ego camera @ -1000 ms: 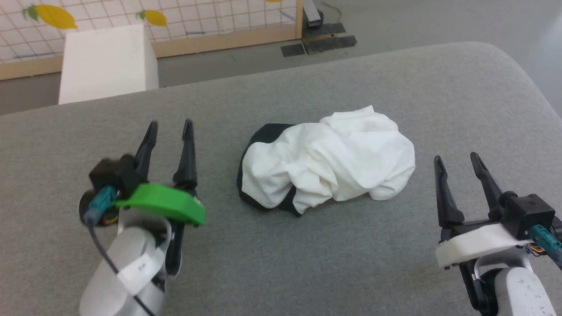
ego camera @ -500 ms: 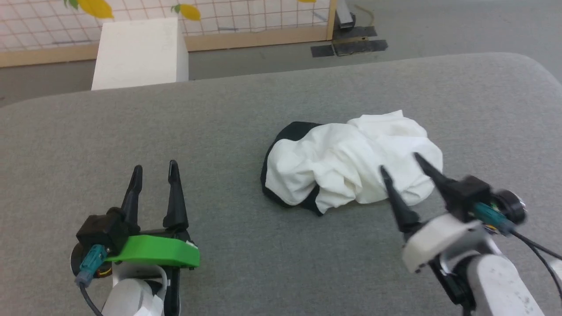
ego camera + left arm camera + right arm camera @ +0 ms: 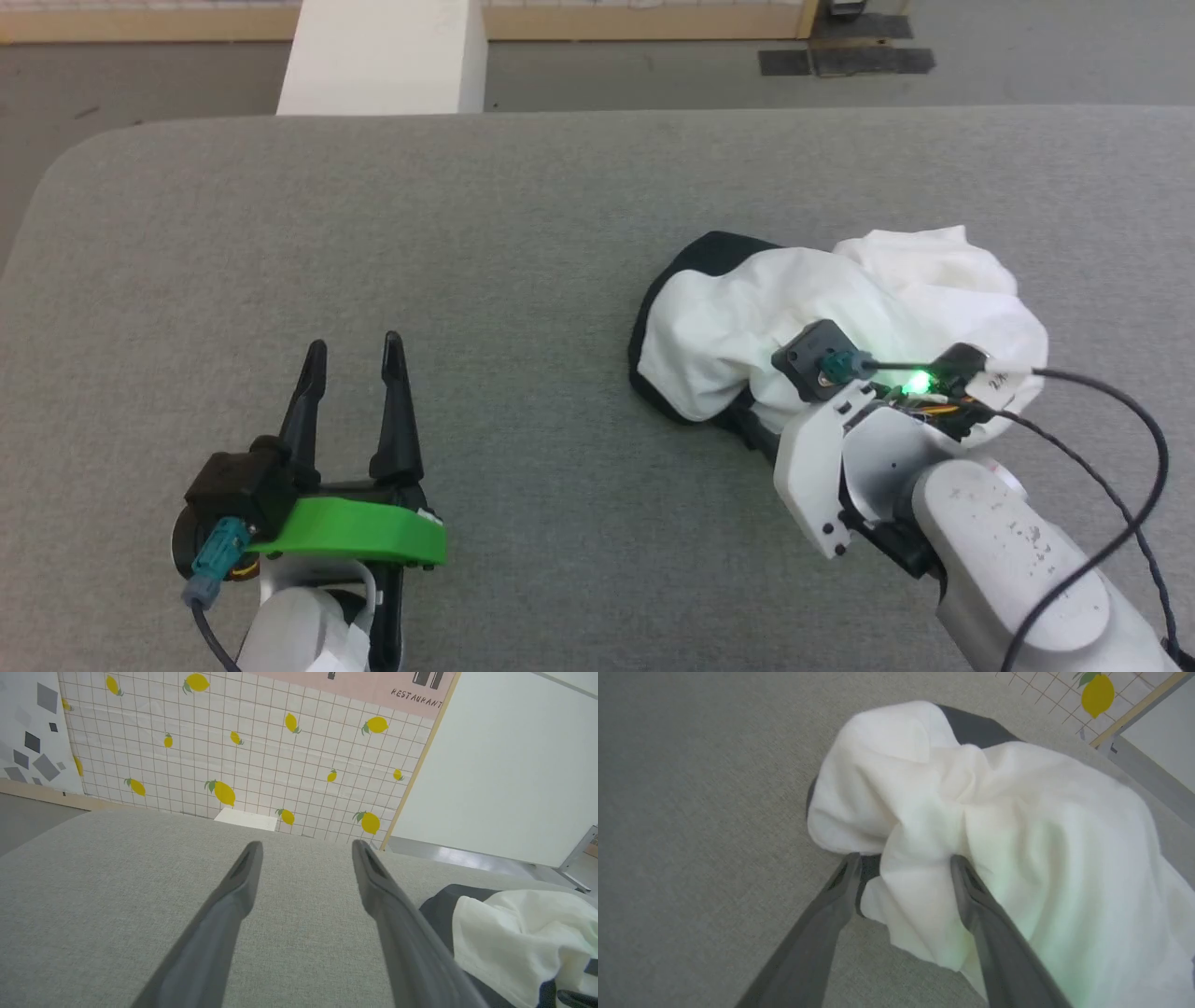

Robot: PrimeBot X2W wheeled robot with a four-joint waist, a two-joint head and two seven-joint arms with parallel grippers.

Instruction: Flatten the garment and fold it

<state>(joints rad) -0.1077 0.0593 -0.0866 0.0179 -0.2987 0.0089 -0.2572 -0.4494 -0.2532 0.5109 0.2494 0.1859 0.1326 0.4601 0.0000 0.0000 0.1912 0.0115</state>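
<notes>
The garment (image 3: 738, 299) lies heaped on the worktop's (image 3: 420, 233) right half, white folds uppermost and black along its left rim. The right end effector (image 3: 904, 859) straddles a white fold, fingers spread and not clamped. The left end effector (image 3: 354, 345) hovers wide open and empty over the left half.

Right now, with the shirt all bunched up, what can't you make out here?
- Crumpled white-and-black soft shirt: sleeves and neckline lost in its own folds.
- Head view: the shirt's near edge and the right arm's jaws, behind the white wrist.
- Left wrist view: most of the shirt, cut off at the right edge.
- Right wrist view: whether the open jaws touch the cloth between them.
</notes>
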